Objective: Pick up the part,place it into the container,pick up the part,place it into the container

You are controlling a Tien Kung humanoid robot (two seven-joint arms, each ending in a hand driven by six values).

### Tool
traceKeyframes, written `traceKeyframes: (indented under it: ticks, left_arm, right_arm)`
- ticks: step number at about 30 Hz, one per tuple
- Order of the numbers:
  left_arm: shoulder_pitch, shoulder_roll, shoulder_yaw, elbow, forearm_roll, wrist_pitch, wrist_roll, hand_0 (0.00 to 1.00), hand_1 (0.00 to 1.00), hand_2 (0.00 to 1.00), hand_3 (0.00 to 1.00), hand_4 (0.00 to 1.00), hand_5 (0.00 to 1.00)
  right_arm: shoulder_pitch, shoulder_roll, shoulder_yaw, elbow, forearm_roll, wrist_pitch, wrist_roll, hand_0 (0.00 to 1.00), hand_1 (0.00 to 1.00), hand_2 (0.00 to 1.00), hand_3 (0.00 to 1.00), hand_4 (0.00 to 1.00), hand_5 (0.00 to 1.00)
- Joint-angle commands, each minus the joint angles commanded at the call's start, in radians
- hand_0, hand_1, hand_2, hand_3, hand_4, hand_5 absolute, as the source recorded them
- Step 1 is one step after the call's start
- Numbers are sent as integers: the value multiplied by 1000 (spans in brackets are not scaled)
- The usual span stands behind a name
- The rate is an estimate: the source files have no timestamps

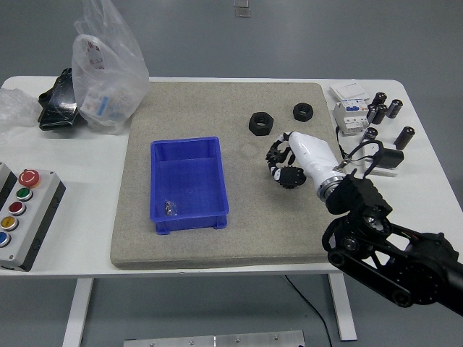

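My right hand (pixel 283 165) is carrying a gear above the mat, fingers curled round it, blue bin (pixel 187 150) off to its left.

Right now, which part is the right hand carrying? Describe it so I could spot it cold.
Above the grey mat, look right of the blue container, where the right hand is. In its curled fingers is a small black gear. Unlike the two black hex nuts further back, the larger and the smaller, its rim is toothed.
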Motion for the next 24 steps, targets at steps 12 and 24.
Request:
traceKeyframes:
  ticks: [12,24]
  left_arm:
    - [-1,0,4,0,0,1,6,632,565,554,619,704,290]
    - [-10,-2,-16,0,27,-4,12,632,566,552,609,704,296]
  right_arm:
    - [155,90,-195,-15,142,-56,99,264,515,602,667,593,73]
    - [161,100,-187,-22,165,83,47,298,634,814,912,634,382]
